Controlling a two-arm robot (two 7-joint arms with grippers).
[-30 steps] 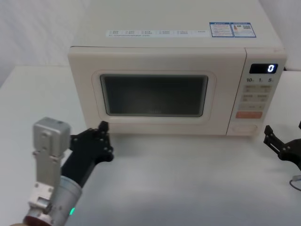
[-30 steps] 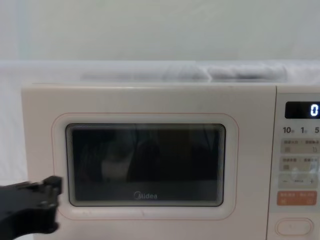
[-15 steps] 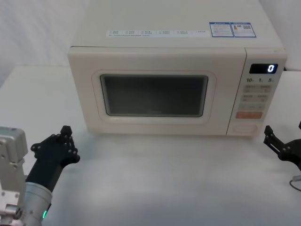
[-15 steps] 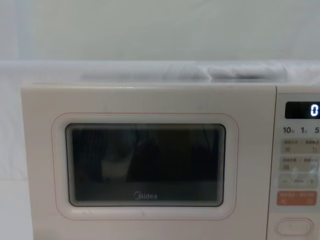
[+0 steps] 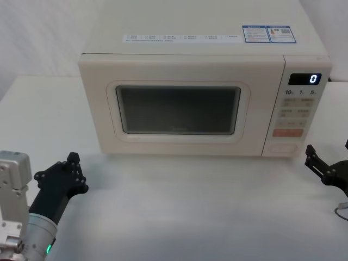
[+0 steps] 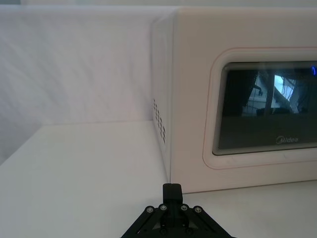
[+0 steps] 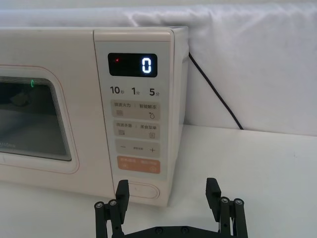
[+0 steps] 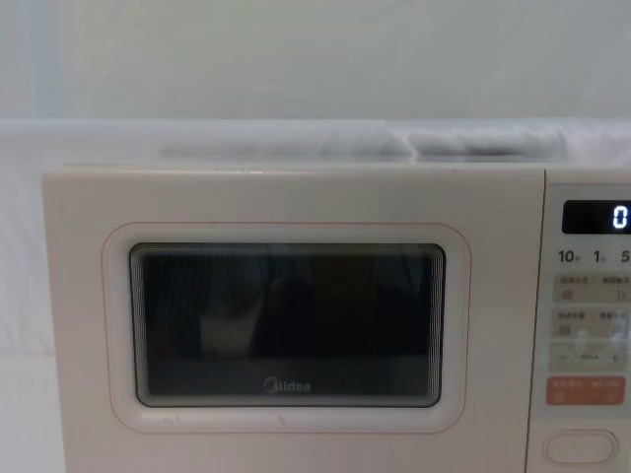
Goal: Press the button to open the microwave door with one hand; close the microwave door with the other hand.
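Note:
The cream microwave door (image 5: 179, 142) with its dark window is closed flush; it also shows in the chest view (image 8: 286, 419). The pill-shaped button (image 5: 284, 147) lies at the bottom of the control panel, below the orange-red key (image 7: 139, 164). My left gripper (image 5: 72, 161) is shut and hovers low over the table, in front of the microwave's left corner and apart from it; its joined fingertips (image 6: 172, 189) face that corner. My right gripper (image 5: 328, 155) stands open by the table's right side. Its fingers (image 7: 122, 191) point at the button (image 7: 140, 189) without touching it.
The display (image 5: 304, 79) reads 0. A black power cable (image 7: 213, 89) runs down behind the microwave's right side. White table (image 5: 185, 206) stretches in front of the microwave, with a white cloth backdrop behind it.
My left gripper has drawn back from the door's lower left corner, leftwards and toward my body, leaving the chest view. The door stays closed and the right gripper has not moved.

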